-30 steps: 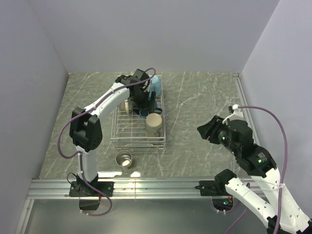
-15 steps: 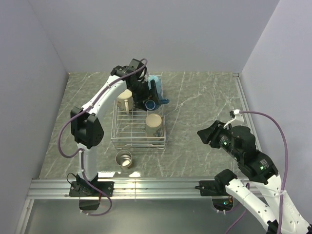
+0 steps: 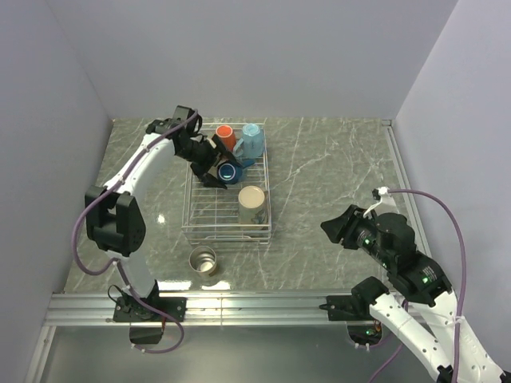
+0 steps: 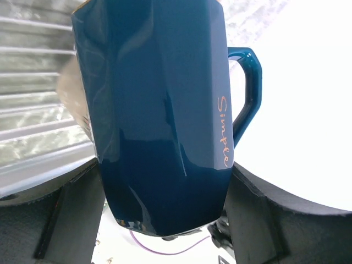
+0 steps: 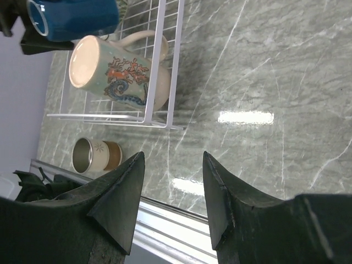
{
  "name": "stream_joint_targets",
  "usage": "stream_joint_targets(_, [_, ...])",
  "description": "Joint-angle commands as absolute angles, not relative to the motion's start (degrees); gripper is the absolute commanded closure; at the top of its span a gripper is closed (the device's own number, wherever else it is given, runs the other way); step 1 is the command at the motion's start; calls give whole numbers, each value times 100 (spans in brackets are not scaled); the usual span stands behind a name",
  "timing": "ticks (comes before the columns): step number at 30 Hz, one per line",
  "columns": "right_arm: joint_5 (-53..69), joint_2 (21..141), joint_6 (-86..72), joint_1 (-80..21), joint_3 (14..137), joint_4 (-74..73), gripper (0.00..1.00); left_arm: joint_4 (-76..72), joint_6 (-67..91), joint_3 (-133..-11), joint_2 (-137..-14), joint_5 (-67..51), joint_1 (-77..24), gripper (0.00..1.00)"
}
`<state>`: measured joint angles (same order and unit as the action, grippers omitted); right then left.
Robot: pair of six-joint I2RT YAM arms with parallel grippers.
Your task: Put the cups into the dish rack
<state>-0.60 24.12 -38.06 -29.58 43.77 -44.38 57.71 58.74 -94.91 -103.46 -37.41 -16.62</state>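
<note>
Right gripper [image 5: 173,159] hangs open above the table [image 3: 335,159]. Steel mug [image 3: 203,260] stands just before the dish rack [image 3: 226,236], beige mug [image 3: 253,204] in its near right corner; beyond, the left gripper [image 3: 214,167] clamps the dark blue mug [image 3: 228,171] above the rack's far half

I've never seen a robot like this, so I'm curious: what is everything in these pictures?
table: one, grey-green marble
dish rack: one, silver-white wire, mid-table
orange cup: one, rack's far end
light blue cup: one, beside the orange one
beige cups: two, one with painted pattern, rack's near right part; the other in rack's far left part, mostly hidden behind the left gripper
steel cup: one, on the table outside the rack's near edge
dark blue cup: one, held over the rack
left gripper: black, gripping the dark blue cup
right gripper: black, open, over bare table
</note>
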Motion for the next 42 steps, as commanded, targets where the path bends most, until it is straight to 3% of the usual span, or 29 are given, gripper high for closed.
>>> stream_joint_targets(1, [113, 2364, -3806, -2918, 4246, -4122, 46, 5501, 6302, -9554, -9923, -4412, -1740, 100])
stream_joint_targets(9, [264, 2443, -3850, -2927, 4026, -3850, 47, 5579, 6505, -9570, -10247, -4983, -1749, 100])
stream_joint_targets(22, [114, 2294, -4061, -2918, 3613, -3612, 47, 6952, 6319, -10424, -11311, -4149, -1758, 99])
stream_joint_targets(26, [97, 2276, -4113, -2918, 3507, -3463, 47, 7163, 6354, -10450, -11478, -3911, -1784, 88])
stream_joint_targets(32, [149, 2250, -4157, -2927, 3384, -3235, 47, 7444, 6214, -10337, -11619, -3832, -1828, 63])
stream_joint_targets(42, [193, 2206, -4122, -2918, 3287, -3120, 47, 7857, 5599, -9722, -11611, -3964, -2039, 60])
